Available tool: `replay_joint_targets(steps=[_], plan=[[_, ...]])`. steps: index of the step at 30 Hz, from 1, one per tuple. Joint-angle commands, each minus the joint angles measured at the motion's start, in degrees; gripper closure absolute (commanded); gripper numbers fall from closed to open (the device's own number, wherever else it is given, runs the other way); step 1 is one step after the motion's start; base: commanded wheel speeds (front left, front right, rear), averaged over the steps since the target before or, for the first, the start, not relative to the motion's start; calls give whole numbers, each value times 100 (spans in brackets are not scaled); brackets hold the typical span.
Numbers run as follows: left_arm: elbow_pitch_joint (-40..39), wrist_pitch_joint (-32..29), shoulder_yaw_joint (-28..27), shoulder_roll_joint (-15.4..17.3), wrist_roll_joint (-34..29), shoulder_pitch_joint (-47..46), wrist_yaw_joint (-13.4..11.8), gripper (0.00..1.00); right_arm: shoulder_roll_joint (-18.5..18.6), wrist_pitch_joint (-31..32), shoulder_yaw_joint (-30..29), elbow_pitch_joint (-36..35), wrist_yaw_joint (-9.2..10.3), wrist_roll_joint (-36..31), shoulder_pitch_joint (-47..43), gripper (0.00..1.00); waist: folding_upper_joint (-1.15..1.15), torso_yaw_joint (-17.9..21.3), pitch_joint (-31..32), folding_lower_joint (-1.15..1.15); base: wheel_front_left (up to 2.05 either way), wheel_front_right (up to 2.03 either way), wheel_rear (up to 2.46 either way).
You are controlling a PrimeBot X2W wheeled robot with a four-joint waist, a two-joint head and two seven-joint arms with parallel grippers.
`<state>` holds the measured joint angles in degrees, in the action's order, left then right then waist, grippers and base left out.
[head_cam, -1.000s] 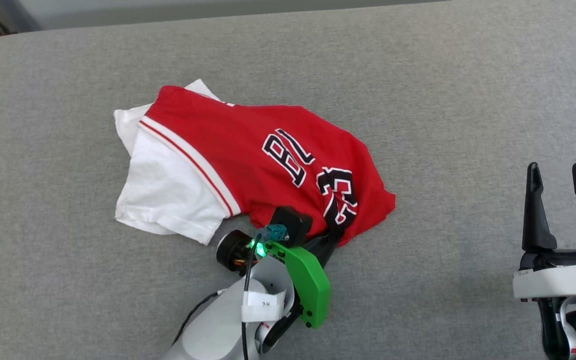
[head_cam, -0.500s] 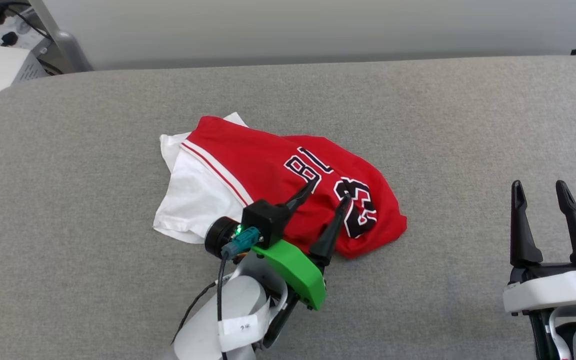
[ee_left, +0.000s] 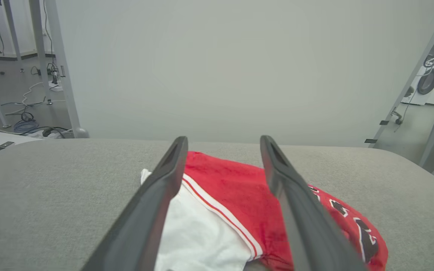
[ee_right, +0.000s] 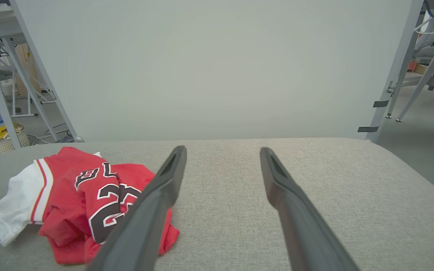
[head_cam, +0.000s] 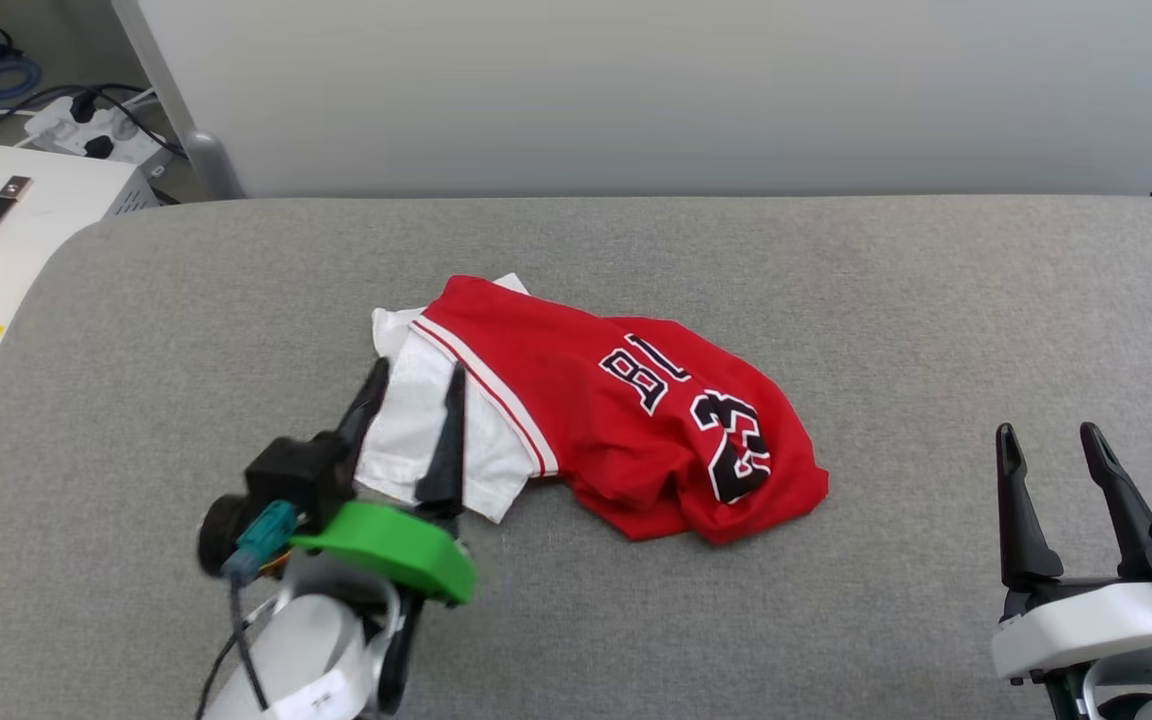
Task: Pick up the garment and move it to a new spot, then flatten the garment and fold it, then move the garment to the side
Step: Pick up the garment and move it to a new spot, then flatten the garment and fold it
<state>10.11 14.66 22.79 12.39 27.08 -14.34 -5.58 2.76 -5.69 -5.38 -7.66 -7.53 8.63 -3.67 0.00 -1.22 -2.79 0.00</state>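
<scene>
On the grey padded surface (head_cam: 836, 300), near its middle, the garment (head_cam: 626, 420) lies in a crumpled heap. Its red body is bunched toward the robot's right, numeral and lettering creased, and a white sleeve (head_cam: 426, 440) is spread toward the left.

The left gripper (head_cam: 417, 367) has its fingers spread wide with nothing between them, aimed over the sleeve and its striped trim. The fingertips do not touch the cloth but hang well above it. The right gripper (head_cam: 1048, 432), likewise wide open and empty, sits well apart from the garment on the right side.

Judged state: the garment rests free on the surface, and flattening is not yet begun.

Hazards:
- A pinch on the sleeve alone would probably lift a single layer and drag the heap, tightening the creases rather than opening them.
- The doubled layers may lead the fingers to take two thicknesses together, so the shirt cannot spread.
- A one-handed pull, with the right gripper idle, would likely twist the body.
</scene>
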Motion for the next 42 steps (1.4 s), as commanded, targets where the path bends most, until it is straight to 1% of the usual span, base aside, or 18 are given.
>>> replay_joint_targets(steps=[1, 7, 9, 16, 20, 22, 26, 29, 32, 35, 38, 42], plan=[[-64, 32, -107, 97, -54, 225, -59, 0, 12, 33, 20, -10, 4, -5, -86, 0, 0, -45, 53, 0, 0, 0, 0], [-207, 33, -453, 326, -29, 719, -160, 0, 12, 108, 39, -26, 4, 7, -192, 0, 0, -67, 145, 0, 0, 0, 0], [-269, 33, -553, 431, -16, 975, -228, 0, 12, 134, 45, -44, 4, 11, -240, 0, 0, -59, 189, 0, 0, 0, 0], [-381, -4, -521, 524, -70, 1093, -280, 0, 12, 160, 17, -65, 4, 61, -253, 0, 0, -92, 195, 0, 0, 0, 0], [-411, -32, -467, 547, -111, 1047, -281, 0, 11, 260, -79, 85, 4, 281, -213, 0, 0, -129, 177, 0, 0, 0, 0], [-433, -35, -449, 562, -139, 1015, -289, 0, 11, 397, -116, 268, 4, 466, -148, 0, 0, -157, 149, 0, 0, 0, 0], [-526, -36, -402, 556, -200, 866, -292, 0, 20, 1038, -275, 907, 4, 599, 164, 0, 0, -314, -3, 0, 0, 0, 0], [-571, -25, -394, 511, -214, 728, -282, 0, 144, 1551, -288, 1335, 4, 717, 541, 0, 0, -480, -152, 0, 0, 0, 0], [-598, -8, -384, 435, -233, 600, -264, 0, 405, 2202, -113, 1753, 4, 917, 1002, 0, 0, -662, -312, 0, 0, 0, 0], [-627, 8, -389, 351, -261, 522, -262, 0, 644, 2724, 162, 2020, 4, 1137, 1466, 0, 0, -818, -462, 0, 0, 0, 0], [-668, 22, -415, 259, -296, 499, -260, 0, 871, 3136, 411, 2339, 4, 1293, 1951, 0, 0, -981, -594, 0, 0, 0, 0], [-745, 30, -470, 130, -350, 445, -215, 0, 1074, 3384, 719, 2717, 4, 1388, 2466, 0, 0, -1215, -780, 0, 0, 0, 0]])
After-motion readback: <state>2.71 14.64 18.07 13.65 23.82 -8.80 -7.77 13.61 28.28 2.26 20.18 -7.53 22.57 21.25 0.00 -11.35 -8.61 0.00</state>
